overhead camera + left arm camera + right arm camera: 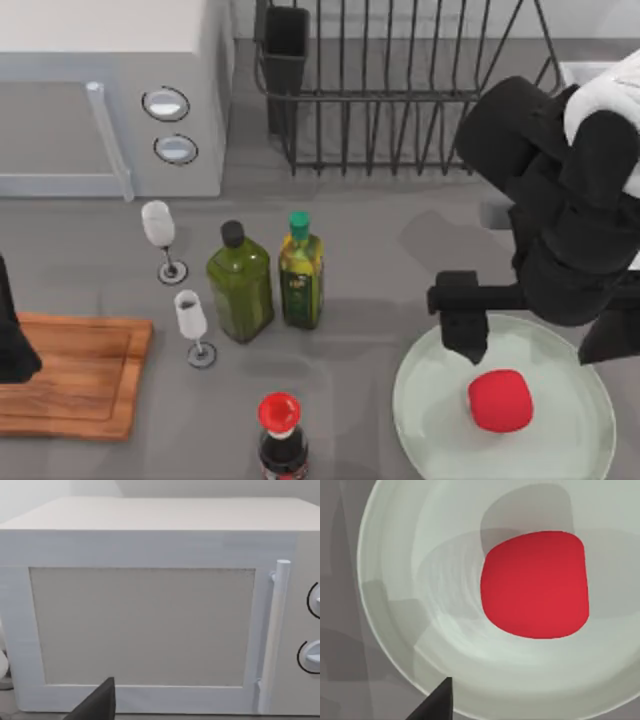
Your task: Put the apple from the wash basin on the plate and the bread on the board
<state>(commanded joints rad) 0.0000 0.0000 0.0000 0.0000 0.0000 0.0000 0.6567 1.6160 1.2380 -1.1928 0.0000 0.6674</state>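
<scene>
The apple (535, 585) lay on the plate (560, 440), just below the right gripper (520, 345), fingers spread and empty; left arm parked over the board (70, 375).

The plate (420, 400) runs off the top view's bottom edge, its rim partly covered by the right arm. Left of the plate, the board (70, 375) is cut by the left edge, one corner under the left arm's dark tip. The red-capped bottle (281, 440) beside the plate loses its body below the frame. Behind the plate, the basin (585, 72) shows a sliver of rim.
</scene>
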